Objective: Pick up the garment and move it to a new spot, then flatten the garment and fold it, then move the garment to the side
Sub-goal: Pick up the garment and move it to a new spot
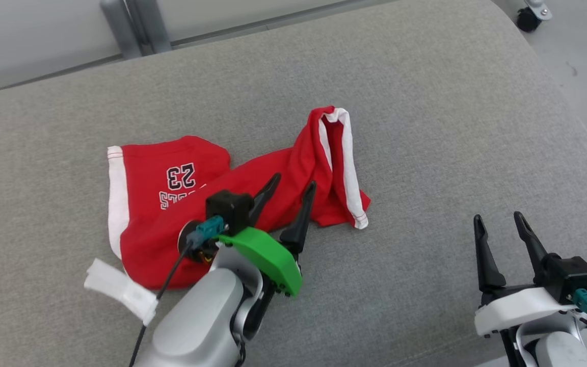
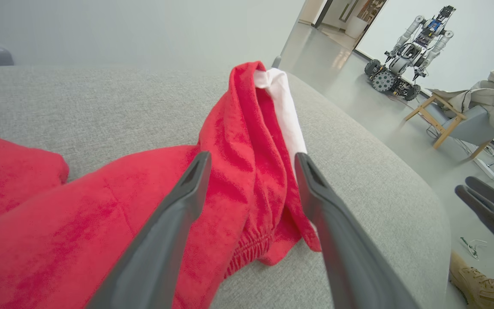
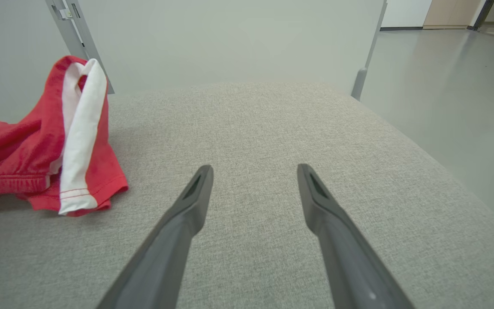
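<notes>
Red garment (image 1: 140, 229) crumpled on grey cushion (image 1: 426, 102) | second robot (image 2: 405, 56) seen past cushion from left wrist | left gripper (image 1: 294, 180) spread wide, garment under fingers | right gripper (image 1: 498, 216) spread wide, clear of garment

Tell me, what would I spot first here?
The bright red garment with white trim and a number 23 lies crumpled in the middle of the grey fabric surface. The left gripper, with a green cover, hovers open over it; the right gripper stands open at the lower right.
</notes>
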Controlling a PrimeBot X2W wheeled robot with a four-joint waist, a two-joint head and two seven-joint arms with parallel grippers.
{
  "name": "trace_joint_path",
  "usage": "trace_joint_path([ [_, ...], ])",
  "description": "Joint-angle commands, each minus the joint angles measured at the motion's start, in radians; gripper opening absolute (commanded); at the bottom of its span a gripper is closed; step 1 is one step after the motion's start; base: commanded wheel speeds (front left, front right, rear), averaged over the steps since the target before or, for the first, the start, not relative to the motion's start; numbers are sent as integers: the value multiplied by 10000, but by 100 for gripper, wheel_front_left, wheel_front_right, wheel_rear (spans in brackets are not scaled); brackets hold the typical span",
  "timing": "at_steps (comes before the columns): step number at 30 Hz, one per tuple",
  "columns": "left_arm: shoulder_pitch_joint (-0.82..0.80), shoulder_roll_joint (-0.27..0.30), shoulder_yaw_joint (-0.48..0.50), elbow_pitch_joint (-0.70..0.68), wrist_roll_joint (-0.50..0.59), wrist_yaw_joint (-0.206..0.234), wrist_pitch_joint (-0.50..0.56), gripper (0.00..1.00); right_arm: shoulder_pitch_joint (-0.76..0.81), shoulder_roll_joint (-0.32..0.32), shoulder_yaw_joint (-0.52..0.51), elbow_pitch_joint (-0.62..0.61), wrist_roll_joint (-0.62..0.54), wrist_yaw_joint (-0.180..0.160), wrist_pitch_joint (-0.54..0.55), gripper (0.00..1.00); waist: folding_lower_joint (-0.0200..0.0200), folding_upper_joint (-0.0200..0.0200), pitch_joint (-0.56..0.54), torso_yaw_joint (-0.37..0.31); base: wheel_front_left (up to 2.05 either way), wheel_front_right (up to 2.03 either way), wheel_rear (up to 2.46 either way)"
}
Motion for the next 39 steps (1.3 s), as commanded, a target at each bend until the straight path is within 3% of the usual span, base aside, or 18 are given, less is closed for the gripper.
trace_joint_path([
  [1,479,155,67,-317,186,193,-193,100,270,-140,-116,-138,-132,-10,-31,100,0,-1,-1234,1227,0,0,0],
  [5,1847,640,248,-1381,713,902,-431,100,697,-319,-347,-553,-296,-10,-31,100,0,-1,-1839,1793,0,0,0],
  [9,3315,1130,1089,-2778,1483,1551,-466,100,1114,-476,-563,-951,-471,-8,-31,100,0,-1,-2200,2287,0,0,0],
  [15,5311,1224,2505,-4046,2804,1825,-472,100,1603,-613,-846,-1208,-639,-10,-31,100,0,-1,-2428,2771,0,0,0],
  [20,6358,1000,3655,-4467,3696,1406,-473,100,1911,-583,-1084,-1237,-756,-10,-31,100,0,-1,-2486,2976,0,0,0],
  [27,6986,576,4875,-4535,4840,491,-473,100,2103,-430,-1196,-1081,-911,-10,-31,100,0,-1,-2501,3022,0,0,0],
  [39,7064,84,5942,-4159,5587,-300,-474,100,1944,-377,-1004,-925,-950,-10,-31,100,0,-1,-2554,2978,0,0,0],
])
